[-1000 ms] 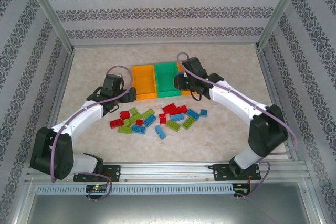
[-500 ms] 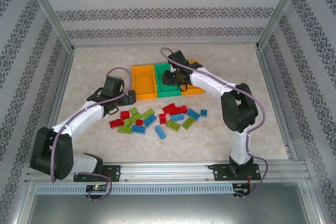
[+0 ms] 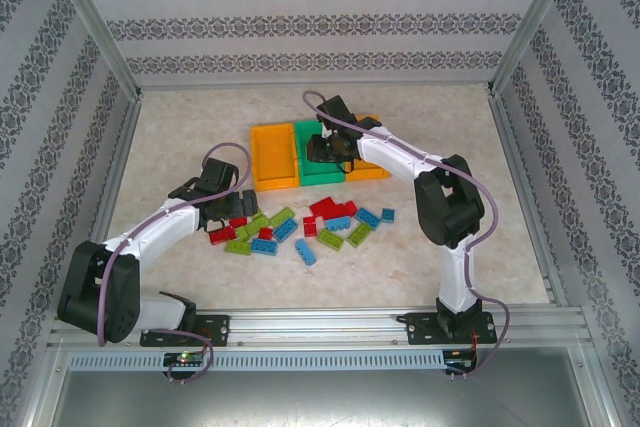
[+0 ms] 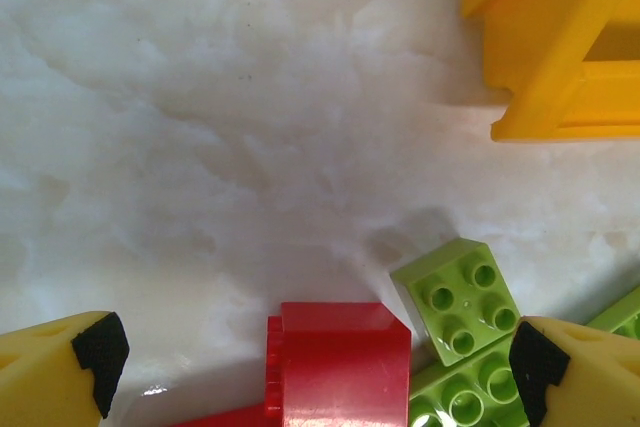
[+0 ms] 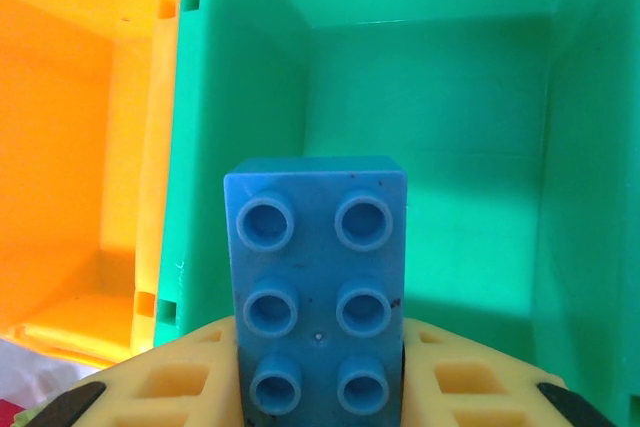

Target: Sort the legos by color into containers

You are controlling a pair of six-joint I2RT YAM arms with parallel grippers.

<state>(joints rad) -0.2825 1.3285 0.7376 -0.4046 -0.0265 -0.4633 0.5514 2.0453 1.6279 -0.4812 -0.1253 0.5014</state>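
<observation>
Over the green bin (image 5: pixel 240 77), sorting barely begun.
Right gripper (image 3: pixel 326 153) clamps a blue lego (image 5: pixel 318 287); left gripper (image 4: pixel 320 362) gapes above the loose legos (image 3: pixel 330 209), nearly all unsorted.

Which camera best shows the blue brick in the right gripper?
Right wrist: the blue brick faces it studs-on, clamped above the green bin. From the top, I cannot make it out under the right gripper.

bare table (image 3: pixel 170 137) left of bins (image 3: pixel 274 183), legos (image 3: pixel 286 229) crowding centre
</observation>
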